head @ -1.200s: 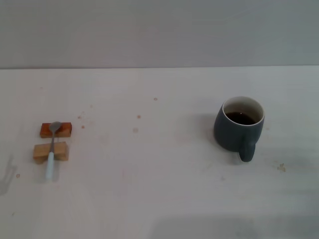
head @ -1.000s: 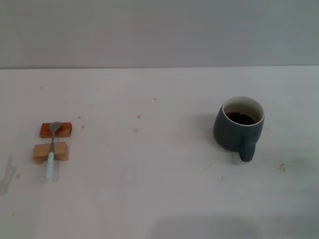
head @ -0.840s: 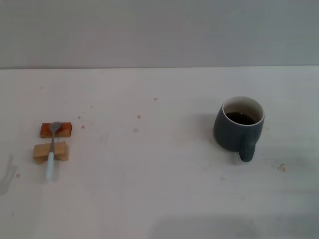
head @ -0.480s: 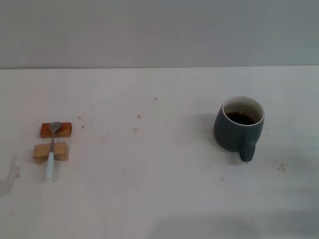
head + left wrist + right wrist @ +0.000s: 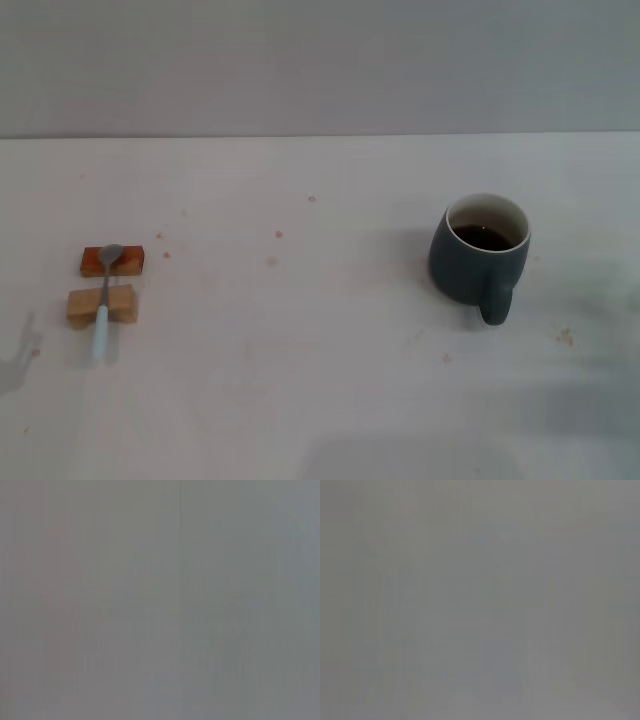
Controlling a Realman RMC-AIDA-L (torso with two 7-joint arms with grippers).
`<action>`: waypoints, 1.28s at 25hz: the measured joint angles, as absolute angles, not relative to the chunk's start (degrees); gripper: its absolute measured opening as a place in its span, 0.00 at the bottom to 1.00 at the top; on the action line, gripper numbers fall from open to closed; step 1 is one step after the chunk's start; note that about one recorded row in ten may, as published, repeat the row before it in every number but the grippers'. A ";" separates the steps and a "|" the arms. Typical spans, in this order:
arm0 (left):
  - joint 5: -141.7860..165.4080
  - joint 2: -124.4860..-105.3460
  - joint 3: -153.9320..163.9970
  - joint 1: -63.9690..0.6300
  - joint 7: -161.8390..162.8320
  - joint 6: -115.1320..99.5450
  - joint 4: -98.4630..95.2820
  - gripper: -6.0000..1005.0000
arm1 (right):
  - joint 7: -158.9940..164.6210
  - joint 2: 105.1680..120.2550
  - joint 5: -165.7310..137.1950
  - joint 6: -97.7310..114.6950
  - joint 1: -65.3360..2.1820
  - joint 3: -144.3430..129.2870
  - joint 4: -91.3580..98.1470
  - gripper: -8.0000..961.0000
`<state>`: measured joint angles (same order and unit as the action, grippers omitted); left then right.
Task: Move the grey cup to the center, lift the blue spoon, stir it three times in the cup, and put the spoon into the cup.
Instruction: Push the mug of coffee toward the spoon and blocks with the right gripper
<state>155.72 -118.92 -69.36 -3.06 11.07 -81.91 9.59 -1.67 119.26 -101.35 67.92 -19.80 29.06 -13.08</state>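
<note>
Overhead, we count one grey cup [image 5: 478, 256] toward the table's [image 5: 300, 380] right side, dark liquid inside, handle facing the near edge. One blue spoon [image 5: 104, 297] lies near the left edge across two wooden blocks [image 5: 103, 287]. Neither gripper appears, so we cannot relate cup or spoon to any fingers. Both wrist views give us only blank grey.

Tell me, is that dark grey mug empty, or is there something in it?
Not empty. The grey cup stands upright on the table, and dark liquid shows low inside its white interior. How deep it goes cannot be told.
</note>
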 joint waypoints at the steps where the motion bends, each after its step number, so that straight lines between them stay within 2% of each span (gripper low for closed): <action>1: 155.72 -118.92 -69.36 -3.06 11.07 -81.91 9.59 0.81 | -1.67 119.26 -101.35 67.92 -19.80 29.06 -13.08 0.01; 10: 155.66 -118.84 -69.76 -3.44 11.08 -81.91 9.57 0.81 | -1.66 119.30 -101.68 62.59 -23.33 28.75 -12.56 0.01; 32: 155.46 -118.74 -69.87 -4.65 11.07 -80.71 9.58 0.80 | -1.66 119.49 -101.83 59.59 -24.15 23.26 -16.24 0.01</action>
<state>155.46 -118.74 -69.87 -4.65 11.07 -80.71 9.58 -1.66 119.49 -101.83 59.58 -24.15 23.26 -16.24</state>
